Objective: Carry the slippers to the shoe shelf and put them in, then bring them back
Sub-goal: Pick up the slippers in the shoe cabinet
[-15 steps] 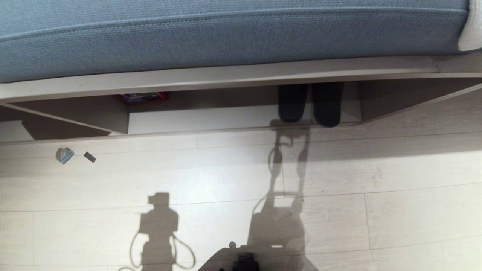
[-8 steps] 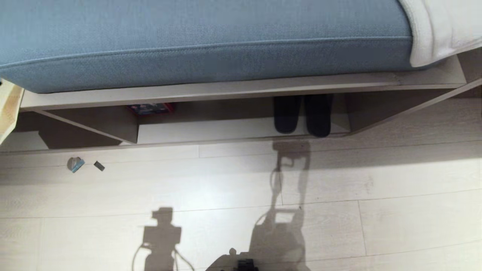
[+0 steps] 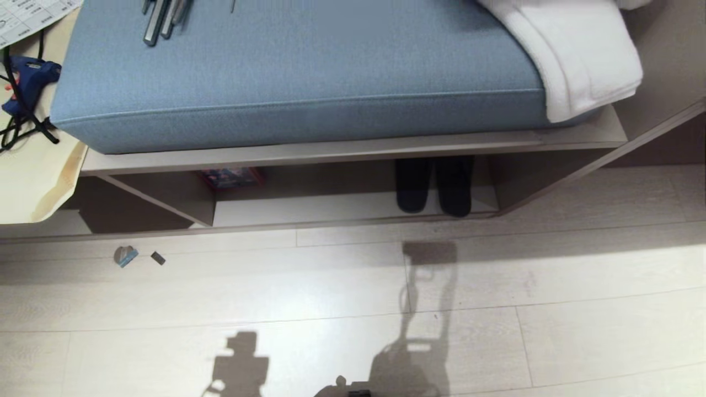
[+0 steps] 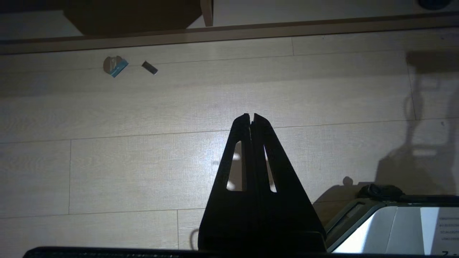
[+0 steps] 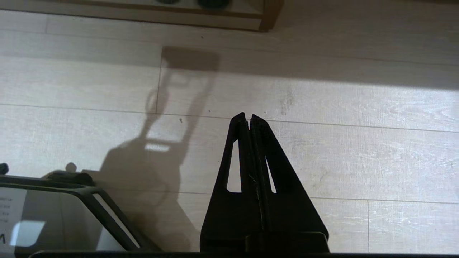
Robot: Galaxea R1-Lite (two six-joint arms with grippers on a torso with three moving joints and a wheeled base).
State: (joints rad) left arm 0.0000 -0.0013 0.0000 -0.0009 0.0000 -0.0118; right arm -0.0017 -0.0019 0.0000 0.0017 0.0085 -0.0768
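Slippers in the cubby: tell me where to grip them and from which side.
Grip the slippers at the rounded ends nearest the open front, probably pinching their inner sides together. Come in low and level from the floor side: the shelf has a board close above, blocking any reach from overhead.

2 slippers (image 3: 433, 187), 2 floor scraps (image 3: 126, 256)

Bright light falls from behind onto the pale floor (image 3: 579, 264), casting crisp robot shadows; the left wrist view is dim, with central glare.
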